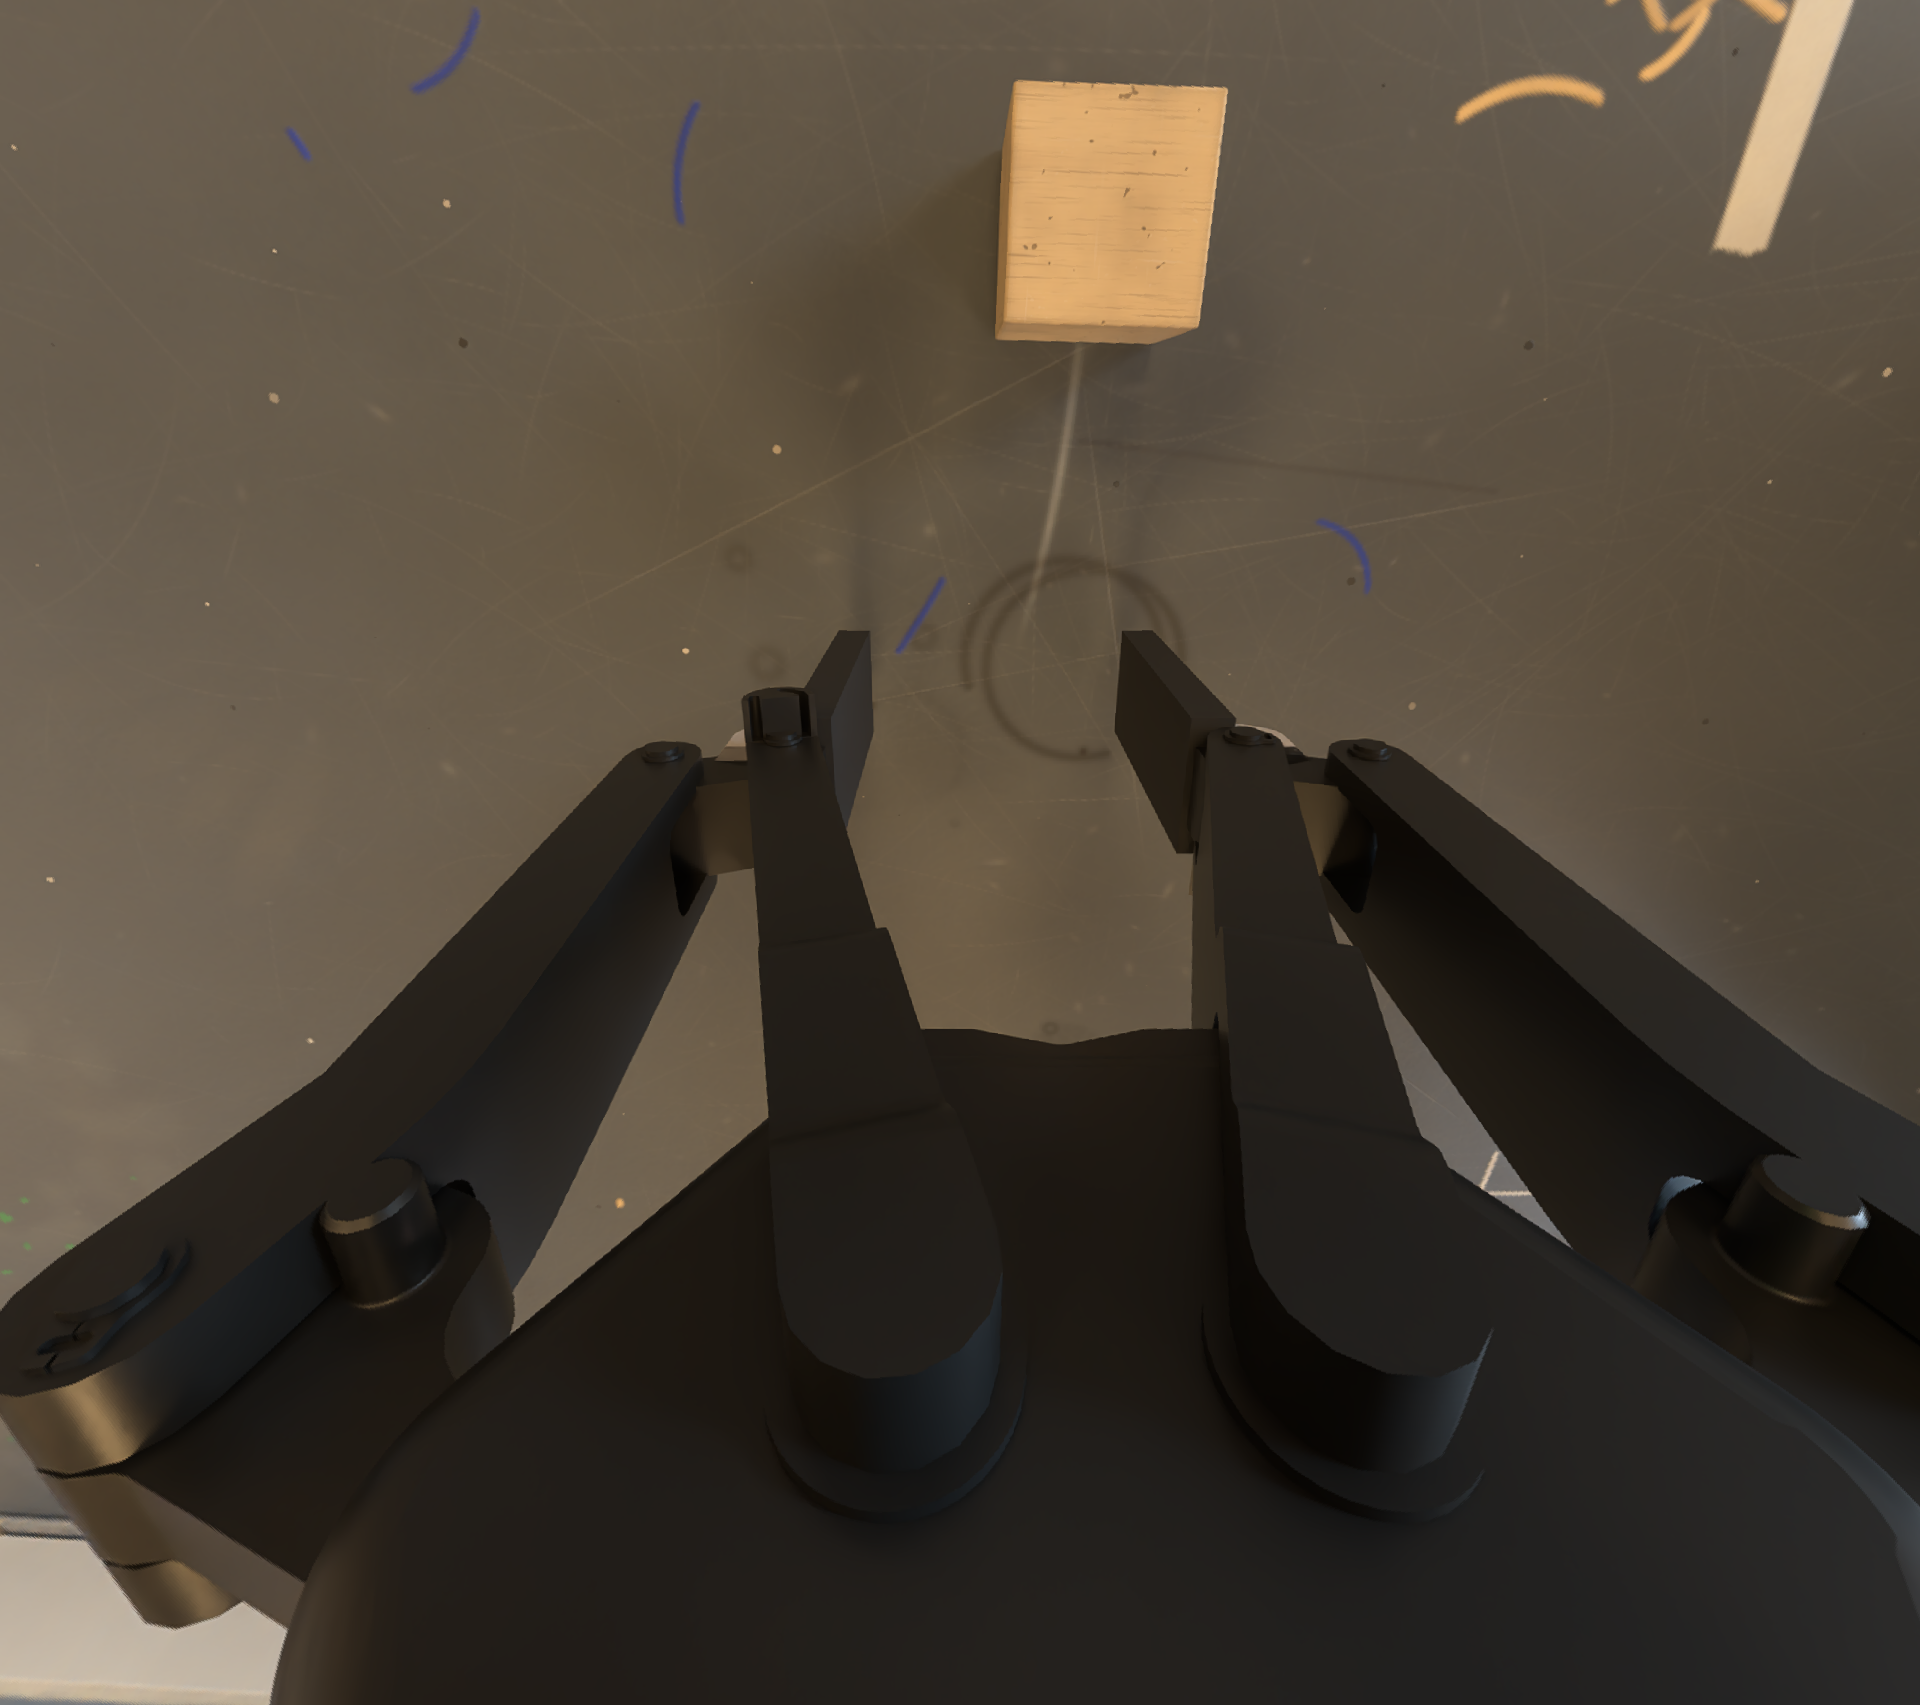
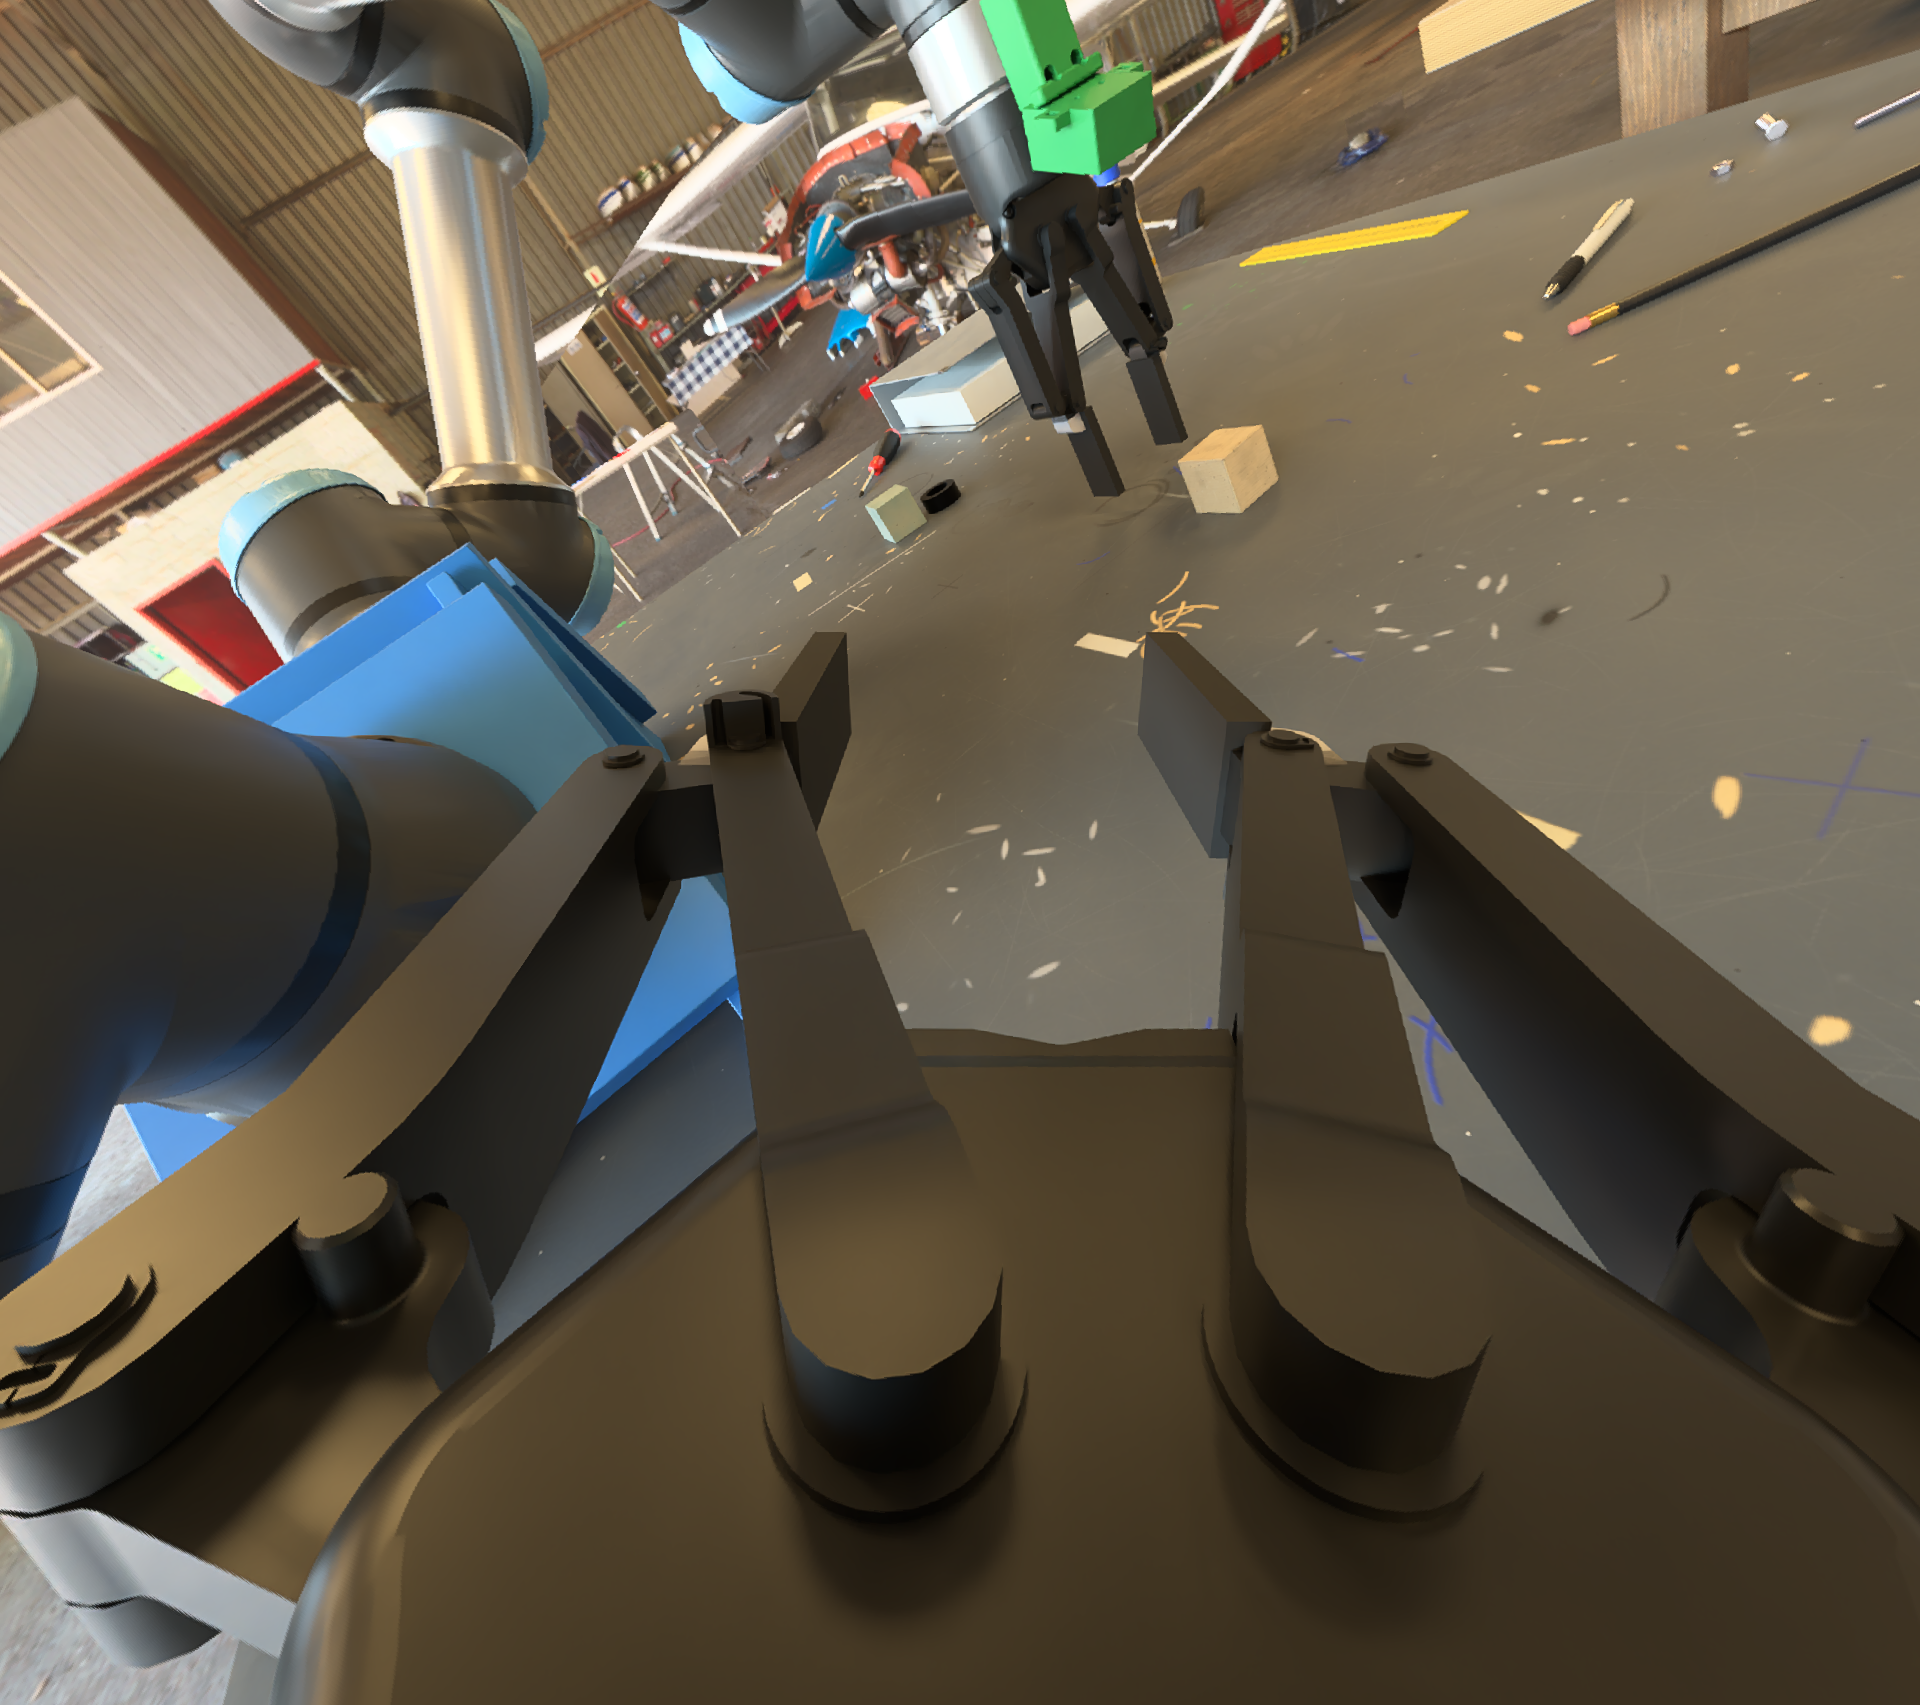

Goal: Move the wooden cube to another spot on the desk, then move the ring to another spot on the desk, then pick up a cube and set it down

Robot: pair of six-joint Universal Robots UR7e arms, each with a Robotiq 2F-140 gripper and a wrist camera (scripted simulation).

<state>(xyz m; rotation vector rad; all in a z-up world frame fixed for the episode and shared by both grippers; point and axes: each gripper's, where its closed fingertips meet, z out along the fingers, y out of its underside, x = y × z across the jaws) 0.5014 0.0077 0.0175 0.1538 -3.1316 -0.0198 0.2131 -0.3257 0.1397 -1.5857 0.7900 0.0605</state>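
The wooden cube (image 1: 1107, 211) sits on the dark desk (image 1: 416, 460), ahead of my left gripper (image 1: 992, 699), which is open and empty, apart from the cube. In the right wrist view the same cube (image 2: 1228, 468) rests just right of the left gripper (image 2: 1132, 450), whose fingertips hang close above the desk. A small black ring (image 2: 940, 496) lies on the desk farther left, beside a pale green cube (image 2: 897, 512). My right gripper (image 2: 992, 699) is open and empty, well short of all of them.
A strip of tape (image 1: 1782, 117) and orange scribbles lie right of the cube. A screwdriver (image 2: 881, 455), a grey-white box (image 2: 966, 388), a marker (image 2: 1588, 247), a pencil (image 2: 1745, 253), a yellow ruler (image 2: 1351, 239) and bolts (image 2: 1771, 125) lie on the desk. The left arm (image 2: 468, 253) rises at left.
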